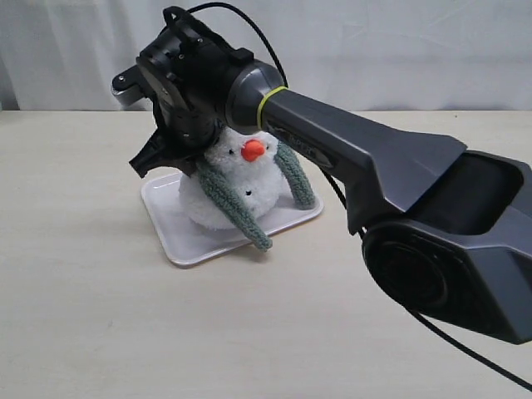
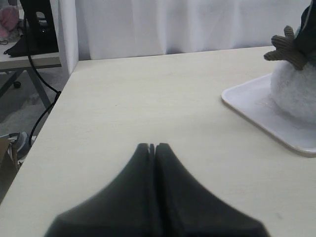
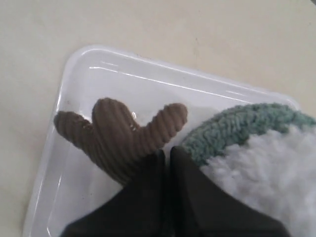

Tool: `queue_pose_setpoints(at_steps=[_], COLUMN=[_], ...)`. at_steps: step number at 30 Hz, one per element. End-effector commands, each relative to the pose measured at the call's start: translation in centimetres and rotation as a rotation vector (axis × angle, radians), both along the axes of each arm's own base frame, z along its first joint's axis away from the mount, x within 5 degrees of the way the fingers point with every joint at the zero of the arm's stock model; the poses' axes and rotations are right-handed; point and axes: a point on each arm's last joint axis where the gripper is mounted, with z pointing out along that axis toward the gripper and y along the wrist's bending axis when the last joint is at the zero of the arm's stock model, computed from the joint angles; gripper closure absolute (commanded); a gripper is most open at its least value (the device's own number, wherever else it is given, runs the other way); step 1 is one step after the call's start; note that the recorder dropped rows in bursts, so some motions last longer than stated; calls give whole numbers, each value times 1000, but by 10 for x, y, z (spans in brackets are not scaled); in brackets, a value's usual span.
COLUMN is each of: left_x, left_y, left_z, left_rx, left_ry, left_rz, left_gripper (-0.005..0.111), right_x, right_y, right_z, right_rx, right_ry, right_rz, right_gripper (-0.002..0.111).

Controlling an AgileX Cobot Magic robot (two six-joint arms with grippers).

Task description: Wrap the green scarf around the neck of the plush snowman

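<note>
Green scarf (image 1: 233, 208) drapes behind the head of the plush snowman (image 1: 237, 179). Both ends hang down the front, one on each side of the orange nose (image 1: 253, 150), uncrossed. Fuzzy grey-green knit, and the longer end reaches the rim of the white tray (image 1: 179, 245). Snowman sits on the tray, nearer the tabletop's (image 1: 83, 316) far edge than its near edge.

Right gripper (image 3: 168, 154) is clenched with nothing seen between the jaws. Its tips are just beside the scarf and against the brown branch arm (image 3: 116, 136). Only the right wrist view shows this, as the exterior view hides the tips.

Left gripper (image 2: 152, 146) is clenched and empty over bare tabletop, well apart from the tray, and is seen only in the left wrist view.
</note>
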Motion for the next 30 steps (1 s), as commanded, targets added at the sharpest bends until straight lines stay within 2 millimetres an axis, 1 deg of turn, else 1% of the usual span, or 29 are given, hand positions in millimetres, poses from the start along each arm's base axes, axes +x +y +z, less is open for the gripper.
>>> queue_pose_setpoints(at_steps=[1,3,7,9,12,16,26,30], left_x=[0,0,0,0,0,0,0,0], left_y=[0,0,0,0,0,0,0,0], left_z=[0,0,0,0,0,0,0,0], left_rx=[-3,-3,-3,-3,-3,-3,-3,-3], left_ry=[-11,-11,-11,-11,-11,-11,-11,-11], left_rz=[1,1,1,1,1,1,1,1], left_gripper=[107,107,107,107,107,107,107,107], right_x=[0,-1,1,5,10,16,26,25], right_y=[-2,-3,-6,-10,-16,-21,-15,-10], right_z=[25,36,60,66,68,59,13,-2], right_rx=[19,21,18,-25,-55,-42,-114,-127], right_ry=[-31,-42,-132,-191,-235,-200,-137,-91], right_rz=[-8,-4,24,10,-36,-48,-23,29], right_gripper=[104,104,104,104,104,104,104,104])
